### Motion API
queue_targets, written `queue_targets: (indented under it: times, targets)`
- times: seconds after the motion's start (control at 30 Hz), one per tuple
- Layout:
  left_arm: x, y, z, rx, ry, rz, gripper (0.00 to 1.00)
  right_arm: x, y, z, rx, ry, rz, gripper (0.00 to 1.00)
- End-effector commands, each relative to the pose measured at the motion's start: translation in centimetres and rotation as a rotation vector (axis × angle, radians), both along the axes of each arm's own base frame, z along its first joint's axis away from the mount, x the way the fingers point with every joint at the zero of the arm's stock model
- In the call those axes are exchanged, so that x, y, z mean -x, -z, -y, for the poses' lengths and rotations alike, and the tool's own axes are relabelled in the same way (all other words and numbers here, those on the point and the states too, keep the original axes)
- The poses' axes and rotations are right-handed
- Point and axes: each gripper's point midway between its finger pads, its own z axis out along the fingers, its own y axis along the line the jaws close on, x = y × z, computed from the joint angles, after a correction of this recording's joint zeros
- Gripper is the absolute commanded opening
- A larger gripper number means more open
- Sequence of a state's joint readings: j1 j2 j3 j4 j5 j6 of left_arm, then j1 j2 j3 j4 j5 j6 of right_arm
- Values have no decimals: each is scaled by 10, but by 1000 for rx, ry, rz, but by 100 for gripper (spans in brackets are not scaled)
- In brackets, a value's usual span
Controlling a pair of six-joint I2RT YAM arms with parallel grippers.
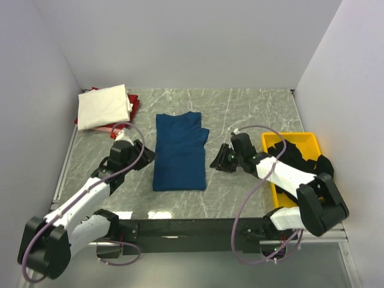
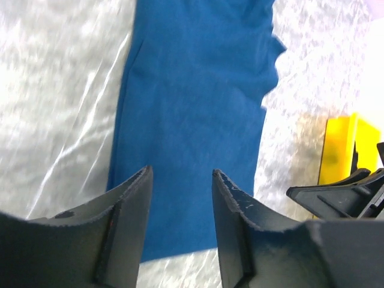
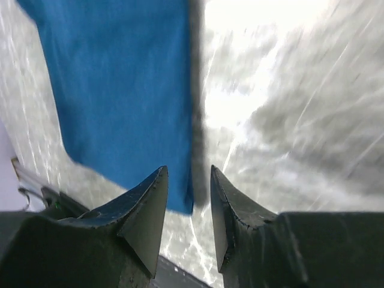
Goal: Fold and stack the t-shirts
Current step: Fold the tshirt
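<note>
Between the two pincers lies the folded dark blue cotton t-shirt (image 1: 179,153), flat on the grey marbled table (image 1: 252,114). The left pincer (image 2: 180,174) is just beside its left edge, jaws moderately parted and empty. The right pincer (image 3: 189,171) is near its right edge, narrowly parted and empty. Beyond the left pincer, a folded cream t-shirt (image 1: 103,106) rests on a red t-shirt (image 1: 135,107). To the right of the right pincer, a black t-shirt (image 1: 306,157) spills over the yellow plastic tray (image 1: 297,139).

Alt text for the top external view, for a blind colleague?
A dark blue t-shirt, folded lengthwise, lies mid-table between the open left gripper and right gripper. Far left, a cream t-shirt tops a red one; black fabric spills from the yellow plastic tray.
</note>
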State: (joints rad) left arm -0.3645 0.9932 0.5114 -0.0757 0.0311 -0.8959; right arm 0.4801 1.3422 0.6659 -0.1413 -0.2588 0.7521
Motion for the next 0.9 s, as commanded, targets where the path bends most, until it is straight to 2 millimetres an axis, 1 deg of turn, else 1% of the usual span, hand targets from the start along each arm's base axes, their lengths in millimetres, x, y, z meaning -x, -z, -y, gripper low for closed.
queue_targets:
  times: [0.0,0.07,0.1,0.17,0.2,0.27,0.3,0.43,0.47,0.5,0.53,0.57,0.6,0.63,0.7,0.8,0.87]
  targets:
    - [26,11,-1,45,15,-25,51,20,-7,-12,-49,-38,29,42]
    - [36,18,-2,59,21,-35,52,30,-5,-16,-57,-38,17,43]
    - [45,25,-4,70,20,-40,52,42,-4,-21,-58,-61,17,43]
    - [54,32,-4,82,27,-49,52,48,-2,-23,-67,-46,16,47]
    - [59,37,-7,85,20,-55,52,54,1,-22,-70,-47,13,48]
    - [66,44,-8,80,22,-74,52,57,2,-24,-89,-38,10,48]
    - [70,48,-8,89,19,-81,52,60,6,-23,-83,-35,4,48]
    - [83,59,-9,92,4,-112,51,70,13,-33,-79,-62,-17,48]
    - [85,62,-11,87,-11,-118,51,71,13,-35,-85,-58,-19,48]
    - [88,67,-16,84,-46,-130,51,73,17,-35,-78,-56,-28,48]
    - [93,68,-12,93,-30,-136,51,74,20,-35,-70,-50,-33,48]
    - [96,70,-10,101,-26,-142,51,72,18,-39,-93,-46,-19,48]
    - [96,74,-14,102,-63,-142,51,73,22,-38,-92,-41,-27,48]
    - [99,77,-11,102,-54,-149,51,71,20,-41,-104,-38,-18,48]
    - [104,85,-11,99,-69,-173,52,72,25,-42,-96,-39,-28,48]
    - [106,92,-10,86,-71,-184,53,72,31,-45,-87,-39,-37,48]
    - [106,91,-6,88,-64,-180,52,71,32,-47,-90,-37,-39,48]
